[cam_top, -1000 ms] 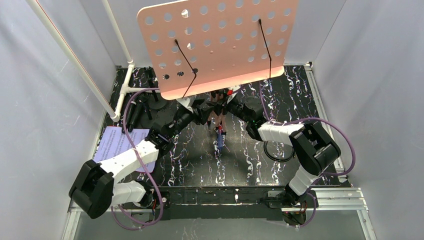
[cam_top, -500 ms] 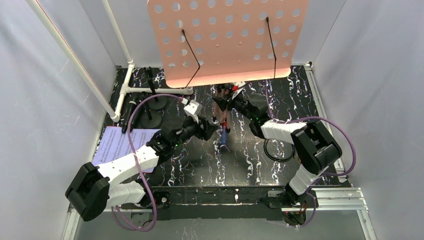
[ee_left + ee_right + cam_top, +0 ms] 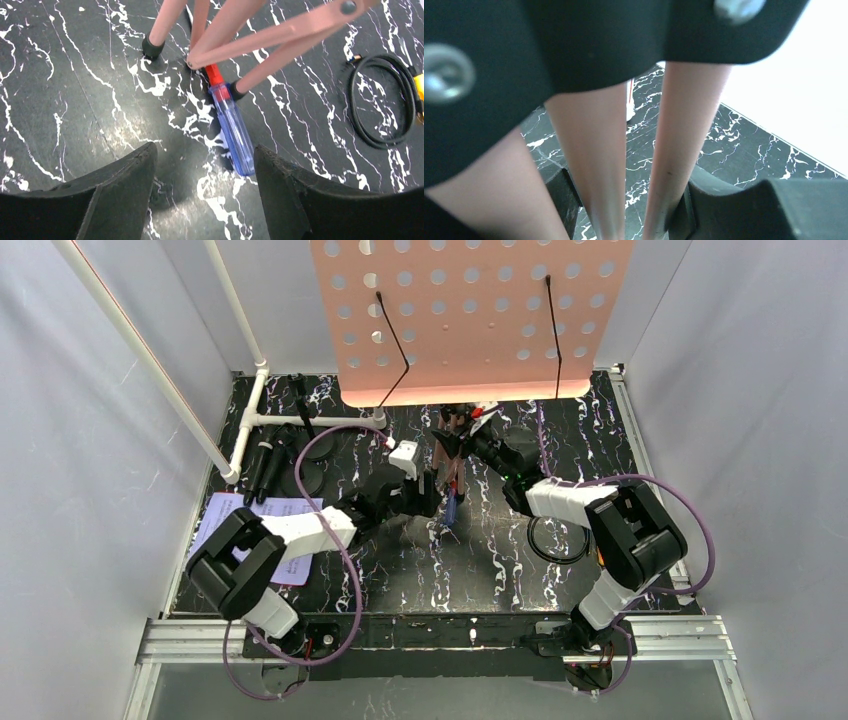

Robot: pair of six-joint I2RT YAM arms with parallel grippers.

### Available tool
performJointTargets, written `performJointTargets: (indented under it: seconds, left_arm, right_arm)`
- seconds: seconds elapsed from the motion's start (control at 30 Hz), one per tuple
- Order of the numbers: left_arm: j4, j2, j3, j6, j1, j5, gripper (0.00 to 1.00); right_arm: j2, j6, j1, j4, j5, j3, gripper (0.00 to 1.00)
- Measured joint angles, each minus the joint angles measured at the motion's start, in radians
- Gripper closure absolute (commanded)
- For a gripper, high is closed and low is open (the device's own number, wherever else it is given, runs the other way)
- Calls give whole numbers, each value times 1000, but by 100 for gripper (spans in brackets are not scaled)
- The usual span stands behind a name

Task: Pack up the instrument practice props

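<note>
From above, the pink sheet-music rack (image 3: 470, 320) stands far and central on the table (image 3: 420, 570), with the right gripper (image 3: 458, 440) clamped on its legs (image 3: 445, 462) and the left gripper (image 3: 432, 492) just near of them. Music sheets (image 3: 225, 525) lie near left and microphones (image 3: 268, 465) far left. The left wrist view shows that gripper's fingers (image 3: 115, 200) spread around nothing, a screwdriver (image 3: 236, 131) lying by the legs; the right wrist view shows the legs passing between the right gripper's black fingers.

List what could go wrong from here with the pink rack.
1. Only the right pincer grips the sheet-music rack, at its legs; the left pincer stands open and apart, so the wide top panel might tip it over.
2. The screwdriver lies beside the tripod feet; a leg set down could land on it and slip.
</note>
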Motion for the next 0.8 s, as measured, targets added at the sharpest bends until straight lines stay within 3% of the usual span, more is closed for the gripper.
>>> performJointTargets:
  seconds: [0.3, 0.5, 0.8]
  left_arm:
    - [2, 193, 139, -33, -5, -69, 22]
    - [2, 309, 190, -50, -49, -140, 9]
    - [-43, 354, 233, -88, -80, -278, 11]
  right_arm:
    - [-3, 4, 0, 5, 0, -7, 50]
    - [-9, 5, 0, 5, 0, -12, 50]
    - [-11, 6, 0, 3, 5, -13, 50]
